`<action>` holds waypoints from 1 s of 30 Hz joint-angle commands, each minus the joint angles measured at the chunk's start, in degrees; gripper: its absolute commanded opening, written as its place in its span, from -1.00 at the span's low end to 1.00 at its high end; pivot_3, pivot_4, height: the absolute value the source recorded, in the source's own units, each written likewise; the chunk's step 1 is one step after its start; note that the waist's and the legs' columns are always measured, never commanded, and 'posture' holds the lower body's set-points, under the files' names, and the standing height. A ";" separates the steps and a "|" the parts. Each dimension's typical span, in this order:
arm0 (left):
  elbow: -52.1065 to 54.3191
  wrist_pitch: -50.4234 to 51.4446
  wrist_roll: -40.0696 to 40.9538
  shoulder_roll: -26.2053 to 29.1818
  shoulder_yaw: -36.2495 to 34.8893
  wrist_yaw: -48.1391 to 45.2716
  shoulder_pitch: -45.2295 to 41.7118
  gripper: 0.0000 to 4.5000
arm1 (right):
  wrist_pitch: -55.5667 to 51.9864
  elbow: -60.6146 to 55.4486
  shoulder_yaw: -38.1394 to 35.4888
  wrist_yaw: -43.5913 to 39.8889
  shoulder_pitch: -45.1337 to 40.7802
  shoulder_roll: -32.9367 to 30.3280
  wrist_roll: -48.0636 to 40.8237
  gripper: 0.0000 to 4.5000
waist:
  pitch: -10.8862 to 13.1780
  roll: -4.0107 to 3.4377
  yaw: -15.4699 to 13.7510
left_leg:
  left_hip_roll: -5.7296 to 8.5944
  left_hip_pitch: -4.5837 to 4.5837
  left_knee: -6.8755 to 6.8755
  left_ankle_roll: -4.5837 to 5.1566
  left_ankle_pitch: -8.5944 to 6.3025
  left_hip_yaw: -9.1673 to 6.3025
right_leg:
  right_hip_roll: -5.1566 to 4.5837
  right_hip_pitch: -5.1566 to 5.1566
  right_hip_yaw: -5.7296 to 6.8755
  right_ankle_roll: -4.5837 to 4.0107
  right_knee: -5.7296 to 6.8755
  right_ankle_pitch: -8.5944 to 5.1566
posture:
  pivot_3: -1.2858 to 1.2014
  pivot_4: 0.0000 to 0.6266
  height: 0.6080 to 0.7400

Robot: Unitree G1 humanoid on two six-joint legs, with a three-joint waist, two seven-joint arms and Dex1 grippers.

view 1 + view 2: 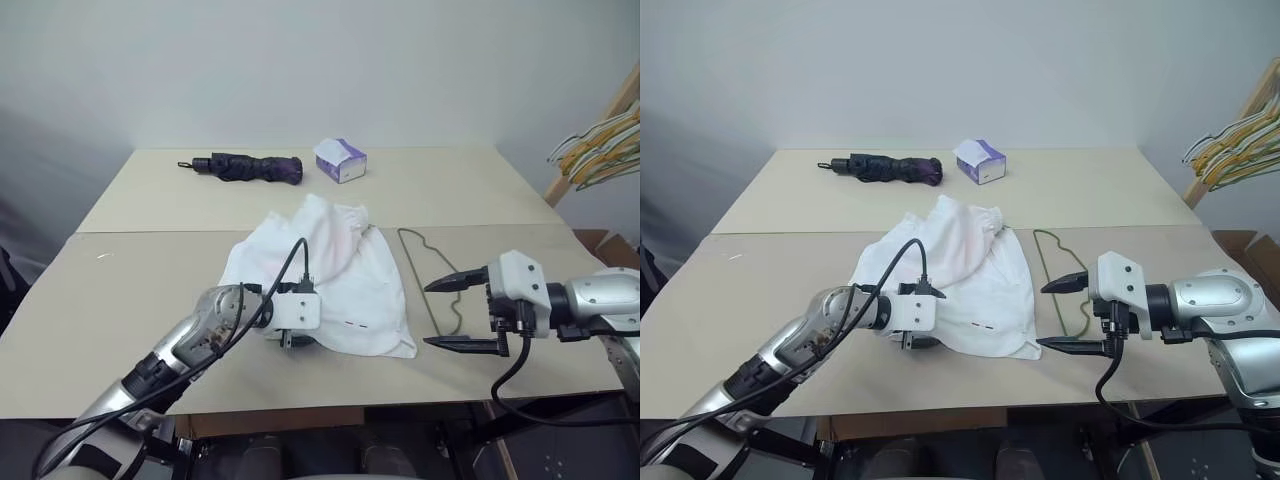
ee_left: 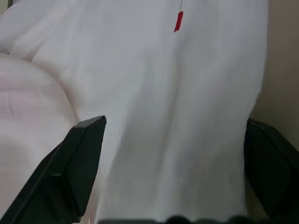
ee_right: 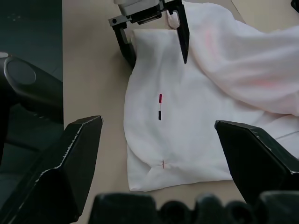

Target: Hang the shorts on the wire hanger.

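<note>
Shorts: the shorts (image 1: 335, 280) lie crumpled on the desk (image 1: 120, 300), near its front edge, waistband bunched toward the far side.
Wire hanger: the wire hanger (image 1: 432, 285) lies flat on the desk just beside the shorts, on the robot's right, apart from both hands.
Left hand: the left hand (image 3: 154, 35) is down over the near corner of the shorts, fingers (image 2: 74, 168) spread apart with white cloth between them, not closed on it.
Right hand: the right hand (image 1: 455, 315) hovers by the hanger's near end, pointing toward the shorts, fingers wide apart and empty.
Far side of desk: a folded dark umbrella (image 1: 245, 166) and a small tissue box (image 1: 341, 160).
Beyond the desk on the right: a bunch of hangers (image 1: 600, 150).
</note>
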State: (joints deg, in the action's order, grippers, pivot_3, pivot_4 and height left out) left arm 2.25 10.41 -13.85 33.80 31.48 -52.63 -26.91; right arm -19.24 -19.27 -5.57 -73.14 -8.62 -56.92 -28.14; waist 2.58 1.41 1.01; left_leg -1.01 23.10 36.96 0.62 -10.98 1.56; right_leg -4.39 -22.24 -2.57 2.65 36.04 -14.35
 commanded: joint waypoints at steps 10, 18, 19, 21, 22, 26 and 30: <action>-6.53 -3.18 -1.80 -0.78 -1.64 0.00 -1.05 -0.92 | 1.25 -1.40 -1.54 1.78 -0.57 0.28 0.26 1.00 | -0.01 -0.01 0.28 | -0.01 0.02 0.00 0.00 0.00 0.00 | 0.01 -0.02 0.00 0.01 0.01 0.01 | -0.03 -1.00 1.00; -10.60 -7.61 0.59 6.12 -8.52 -0.30 0.26 -0.98 | 1.46 -1.59 -0.87 2.94 -0.50 1.06 0.70 1.00 | -0.01 -0.01 1.84 | -0.06 0.04 0.00 0.00 0.00 -0.01 | 0.06 -0.07 -0.01 0.12 0.06 0.09 | -0.02 -1.00 1.00; -12.18 -8.07 0.20 7.13 -9.62 0.74 0.09 -0.98 | 1.50 -1.55 -0.76 3.02 -0.55 1.19 0.78 1.00 | 0.00 -0.01 1.92 | -0.06 0.03 -0.01 0.00 0.00 -0.01 | 0.07 -0.09 -0.01 0.21 0.08 0.13 | -0.02 -1.00 1.00; -15.92 -8.85 -0.29 9.17 -11.89 2.66 -0.54 -0.98 | 1.50 -1.59 -0.62 3.12 -0.57 1.51 0.89 1.00 | 0.00 -0.01 1.92 | -0.06 0.03 -0.01 0.00 0.00 -0.02 | 0.07 -0.10 -0.01 0.32 0.10 0.20 | -0.01 -1.00 1.00; -17.91 -9.36 -0.62 10.24 -12.86 3.54 -0.97 -0.98 | 1.51 -1.65 -0.59 3.12 -0.53 1.63 0.93 1.00 | 0.00 -0.01 1.85 | -0.06 0.03 -0.01 0.00 0.00 -0.02 | 0.06 -0.10 0.00 0.33 0.10 0.20 | -0.01 -1.00 1.00; -26.48 -12.47 -2.12 13.81 -15.81 7.24 -3.39 -0.89 | 1.85 -1.30 -0.15 2.84 -0.72 1.98 1.13 1.00 | 0.00 0.01 1.50 | -0.04 0.09 0.00 0.00 0.00 -0.03 | 0.01 -0.14 0.02 0.35 0.08 0.21 | -0.01 -1.00 1.00; -26.91 -13.48 1.20 17.00 -18.21 1.76 -3.24 -0.40 | 2.02 -0.81 0.65 2.56 -1.62 2.42 1.31 1.00 | 0.00 0.01 1.28 | -0.02 0.19 0.00 -0.01 0.00 -0.01 | -0.03 -0.24 0.03 0.34 0.07 0.22 | -0.01 -1.00 1.00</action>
State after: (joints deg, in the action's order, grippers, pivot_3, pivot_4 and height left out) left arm -26.09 -1.56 -14.60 49.73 15.18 -48.93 -29.04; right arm -18.71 -19.60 -4.59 -70.32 -8.70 -54.54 -26.69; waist 2.59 1.42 2.28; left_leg -1.03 23.33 36.95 0.61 -10.99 1.55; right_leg -4.43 -22.51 -2.54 2.99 36.12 -14.13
